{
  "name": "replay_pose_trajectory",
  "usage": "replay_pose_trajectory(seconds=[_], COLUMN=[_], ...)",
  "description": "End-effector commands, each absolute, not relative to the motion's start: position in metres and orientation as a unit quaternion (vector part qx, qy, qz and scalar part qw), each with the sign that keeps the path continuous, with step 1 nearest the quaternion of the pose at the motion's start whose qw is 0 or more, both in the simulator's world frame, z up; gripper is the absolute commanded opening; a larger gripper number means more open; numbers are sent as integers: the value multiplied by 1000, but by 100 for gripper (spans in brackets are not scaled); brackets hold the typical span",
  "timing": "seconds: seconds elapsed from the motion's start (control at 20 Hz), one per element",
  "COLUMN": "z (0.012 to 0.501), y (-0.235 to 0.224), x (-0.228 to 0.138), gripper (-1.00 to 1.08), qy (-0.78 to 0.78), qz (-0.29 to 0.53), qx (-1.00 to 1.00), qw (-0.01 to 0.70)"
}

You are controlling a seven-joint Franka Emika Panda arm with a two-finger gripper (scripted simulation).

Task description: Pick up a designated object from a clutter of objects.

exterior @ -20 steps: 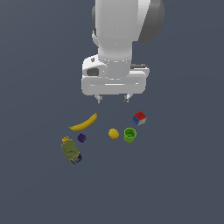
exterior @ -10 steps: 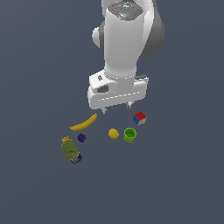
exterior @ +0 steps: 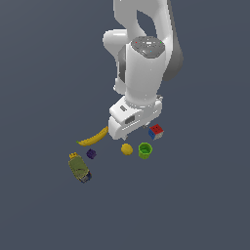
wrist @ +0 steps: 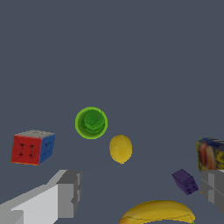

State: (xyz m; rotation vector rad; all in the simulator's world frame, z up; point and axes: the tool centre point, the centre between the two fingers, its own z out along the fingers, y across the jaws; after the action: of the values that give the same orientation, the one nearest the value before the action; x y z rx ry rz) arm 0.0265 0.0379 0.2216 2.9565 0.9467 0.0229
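Note:
The bright green round cup (exterior: 145,150) stands upright on the grey floor, with the yellow ball (exterior: 127,149) close on its exterior-view left and the red-white-blue cube (exterior: 156,131) just behind it. The arm's white hand (exterior: 134,119) hangs above and behind the ball and cup; its fingertips just show below it in this view. In the wrist view my gripper (wrist: 141,186) is open and empty, its fingers (wrist: 70,192) wide apart. The cup (wrist: 91,123), ball (wrist: 120,148) and cube (wrist: 33,147) lie ahead of it, not touched.
A yellow banana (exterior: 93,138), a tiny purple block (exterior: 91,154) and an olive-green bottle with a yellow cap (exterior: 79,168) lie on the exterior view's left. In the wrist view the banana (wrist: 157,213), purple block (wrist: 185,181) and bottle (wrist: 211,154) lie near the fingers.
The arm has come down towards the clutter. The hand is now lower and close above the banana's end, the ball and the cube. No object has moved.

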Motion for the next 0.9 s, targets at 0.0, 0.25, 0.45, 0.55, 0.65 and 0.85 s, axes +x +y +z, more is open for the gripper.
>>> replay_pose_trajectory(seconds=[0.0, 0.25, 0.45, 0.55, 0.65, 0.85], z=[209, 183, 163, 153, 143, 125], y=[43, 54, 63, 67, 72, 81], x=[27, 28, 27, 26, 25, 22], gripper=[100, 100, 100, 100, 100, 100], qy=[343, 415, 472, 499, 526, 574], qz=[6, 3, 1, 0, -1, -1], qx=[939, 909, 882, 866, 850, 819], qw=[18, 17, 14, 13, 11, 8])
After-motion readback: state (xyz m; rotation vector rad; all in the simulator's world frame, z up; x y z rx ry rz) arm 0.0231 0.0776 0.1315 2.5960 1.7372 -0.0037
